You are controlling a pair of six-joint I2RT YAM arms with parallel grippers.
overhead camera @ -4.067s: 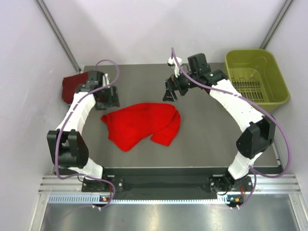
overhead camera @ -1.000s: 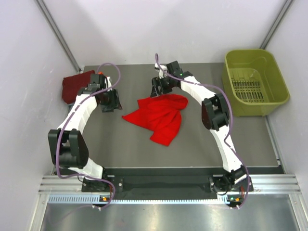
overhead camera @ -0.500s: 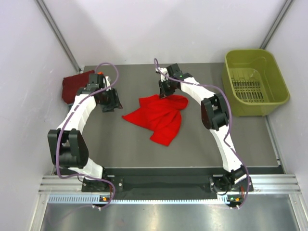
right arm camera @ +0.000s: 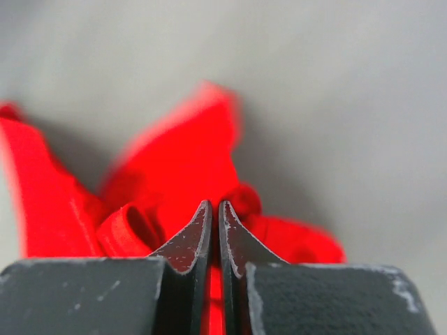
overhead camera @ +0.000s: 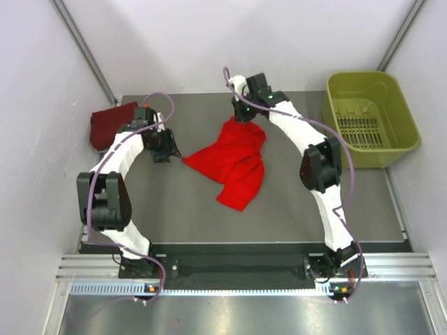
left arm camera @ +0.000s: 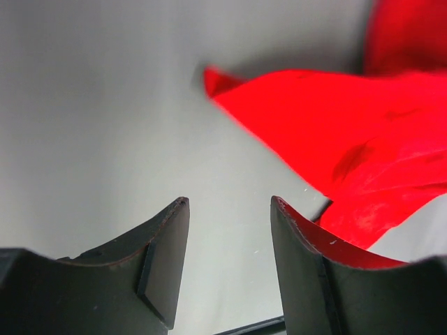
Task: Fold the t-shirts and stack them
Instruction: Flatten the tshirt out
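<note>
A bright red t-shirt (overhead camera: 234, 162) lies crumpled on the grey table, its far edge pulled up. My right gripper (overhead camera: 244, 115) is shut on that raised edge; in the right wrist view the red t-shirt (right arm camera: 174, 174) bunches round the closed gripper (right arm camera: 215, 208). My left gripper (overhead camera: 170, 149) hovers open just left of the shirt's near-left corner. In the left wrist view the open gripper (left arm camera: 230, 209) holds nothing, and the red t-shirt (left arm camera: 328, 132) spreads to the right. A dark maroon folded t-shirt (overhead camera: 106, 125) rests at the table's far left.
An olive-green plastic basket (overhead camera: 370, 118) stands at the table's far right. White walls close in the table on three sides. The grey table (overhead camera: 195, 209) has bare surface in front of the shirt.
My right gripper closed on the red shirt's far edge and lifted it towards the back. The shirt's top drew up into a peak. The left arm barely shifted.
</note>
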